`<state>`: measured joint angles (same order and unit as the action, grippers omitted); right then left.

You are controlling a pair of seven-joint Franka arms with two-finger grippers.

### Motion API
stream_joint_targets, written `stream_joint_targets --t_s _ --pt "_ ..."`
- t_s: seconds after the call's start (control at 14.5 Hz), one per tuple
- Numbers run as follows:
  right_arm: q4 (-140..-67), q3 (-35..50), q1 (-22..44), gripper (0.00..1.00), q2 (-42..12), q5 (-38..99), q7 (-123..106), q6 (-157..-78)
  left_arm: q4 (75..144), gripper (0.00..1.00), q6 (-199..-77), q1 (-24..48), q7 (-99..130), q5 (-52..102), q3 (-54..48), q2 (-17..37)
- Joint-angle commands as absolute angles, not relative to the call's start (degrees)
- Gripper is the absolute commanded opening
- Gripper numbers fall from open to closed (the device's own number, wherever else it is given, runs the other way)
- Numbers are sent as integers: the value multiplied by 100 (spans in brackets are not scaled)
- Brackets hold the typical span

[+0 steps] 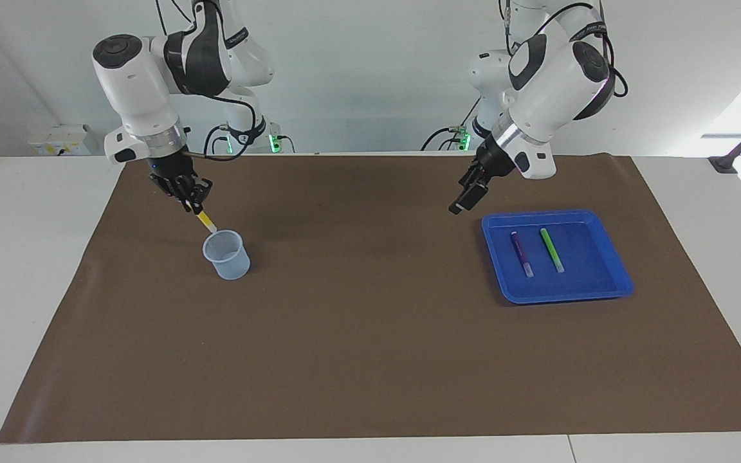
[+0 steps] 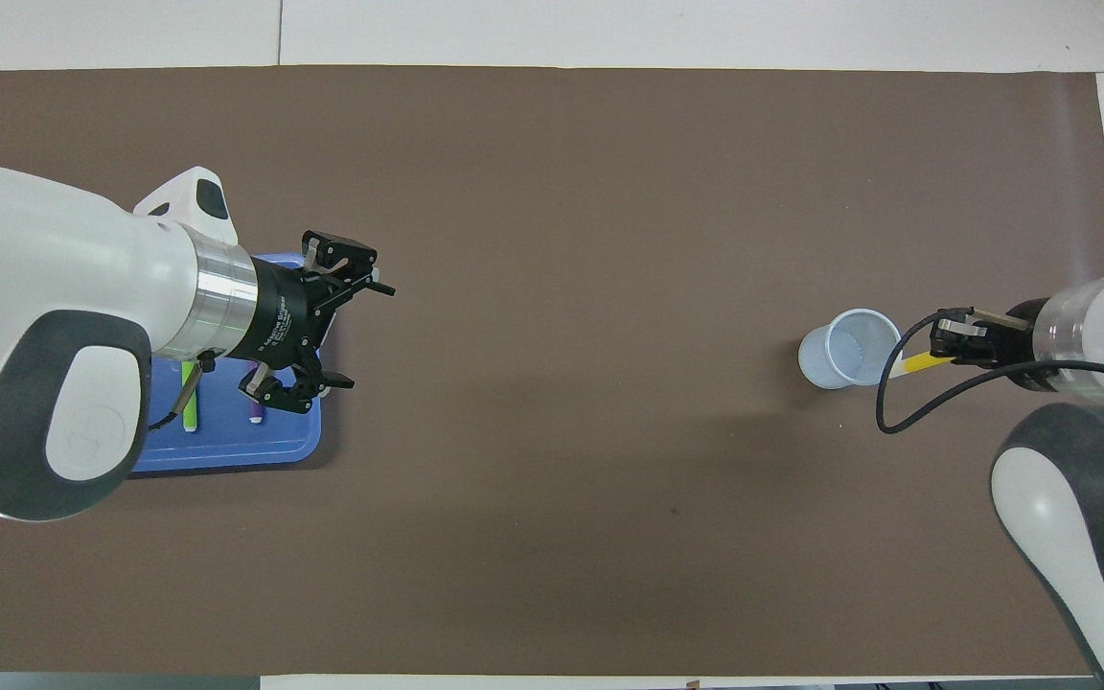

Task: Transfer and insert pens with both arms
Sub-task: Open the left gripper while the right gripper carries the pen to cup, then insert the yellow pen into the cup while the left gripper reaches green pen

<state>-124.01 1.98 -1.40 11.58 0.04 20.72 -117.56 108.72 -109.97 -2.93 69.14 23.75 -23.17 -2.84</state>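
Right hand (image 1: 194, 206) clamps yellow pen (image 1: 206, 221), tip hidden at cup (image 1: 227, 255) rim.

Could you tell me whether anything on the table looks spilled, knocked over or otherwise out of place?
Nothing stands out. The cup stands upright, the purple pen and green pen lie in the blue tray, and the right hand holds the yellow pen.

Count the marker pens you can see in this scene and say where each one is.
3. The purple pen and the green pen lie side by side in the blue tray. The yellow pen is held by the right gripper, tip over the cup.
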Motion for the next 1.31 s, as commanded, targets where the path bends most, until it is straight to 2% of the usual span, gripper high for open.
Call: stream_joint_targets --t_s 0.0,0.21,0.41,0.76,0.96,1.24 --pt "-12647 246 -202 0 1187 -132 1838 -12232 10810 100 -10618 -805 5274 2067 -2285 -263" --pt "-12647 246 -202 0 1099 -132 1828 -12418 10889 100 -10626 -1255 3881 1505 -2285 -194" --pt "-12700 255 -193 0 1020 -132 1819 -12577 10969 100 -10696 -1712 2544 1275 -2285 113" --pt "-12963 255 -193 0 932 -378 1652 -12954 10969 100 -11441 -1749 1119 -243 -2285 798" --pt "-13017 255 -193 0 792 -378 1626 -13165 11056 100 -11987 -1775 529 -579 -2276 1177" --pt "-13025 264 -185 0 642 -378 1617 -13332 11381 100 -12471 -1977 343 -896 -2276 1353"
